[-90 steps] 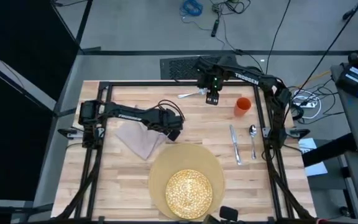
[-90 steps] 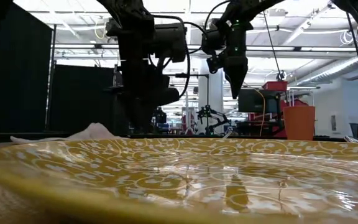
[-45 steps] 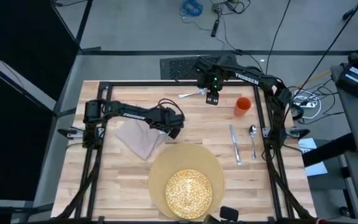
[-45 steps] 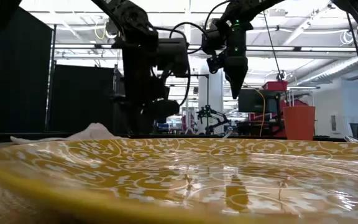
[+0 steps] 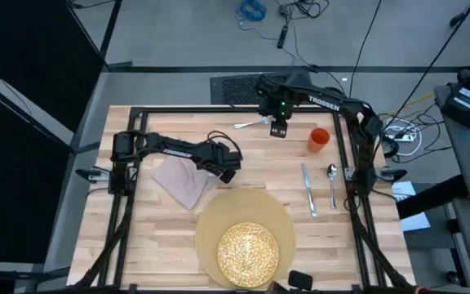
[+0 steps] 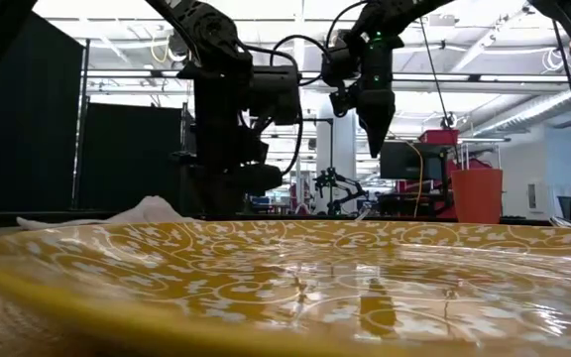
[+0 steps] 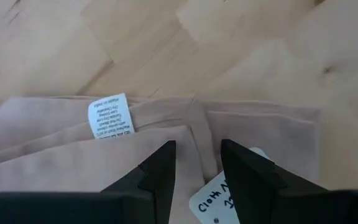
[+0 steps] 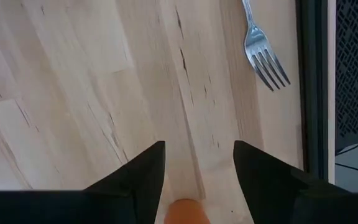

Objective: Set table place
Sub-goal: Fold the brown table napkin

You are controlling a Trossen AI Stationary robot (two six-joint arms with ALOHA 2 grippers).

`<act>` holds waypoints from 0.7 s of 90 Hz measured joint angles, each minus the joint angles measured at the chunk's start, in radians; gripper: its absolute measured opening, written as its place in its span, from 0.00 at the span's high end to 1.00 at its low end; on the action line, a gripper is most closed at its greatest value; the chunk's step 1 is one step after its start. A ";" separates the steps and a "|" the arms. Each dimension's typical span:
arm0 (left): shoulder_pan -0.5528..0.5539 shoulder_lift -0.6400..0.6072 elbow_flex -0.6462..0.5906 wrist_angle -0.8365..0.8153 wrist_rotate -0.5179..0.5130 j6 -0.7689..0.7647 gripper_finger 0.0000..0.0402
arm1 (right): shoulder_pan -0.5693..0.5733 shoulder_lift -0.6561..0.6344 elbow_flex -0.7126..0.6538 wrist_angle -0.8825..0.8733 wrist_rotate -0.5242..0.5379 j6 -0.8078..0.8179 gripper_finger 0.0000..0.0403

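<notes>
Overhead, the pale plank table (image 5: 161, 237) lies beneath both open grippers, left (image 7: 197, 163) over the napkin (image 5: 184, 183), right (image 8: 197, 163).

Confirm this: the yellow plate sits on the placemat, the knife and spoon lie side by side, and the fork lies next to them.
Not quite. The high view shows the fork alone near the table's far edge, by the right tool, apart from the knife and spoon. The plate does sit on the placemat.

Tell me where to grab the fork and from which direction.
Grip the fork across its thin handle, coming straight down from above, likely best: it lies flat on the table near the far edge. The open right gripper hovers just beside it.
</notes>
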 joint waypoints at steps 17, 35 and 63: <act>-0.002 0.000 0.000 0.006 0.000 0.000 0.75 | 0.000 0.000 0.000 0.000 0.000 0.000 0.56; -0.006 0.000 0.000 0.007 -0.001 0.033 0.97 | 0.000 0.000 0.000 0.001 0.000 0.001 0.56; -0.039 -0.012 0.033 -0.006 -0.086 0.052 1.00 | 0.000 0.000 0.000 0.007 -0.001 0.000 0.56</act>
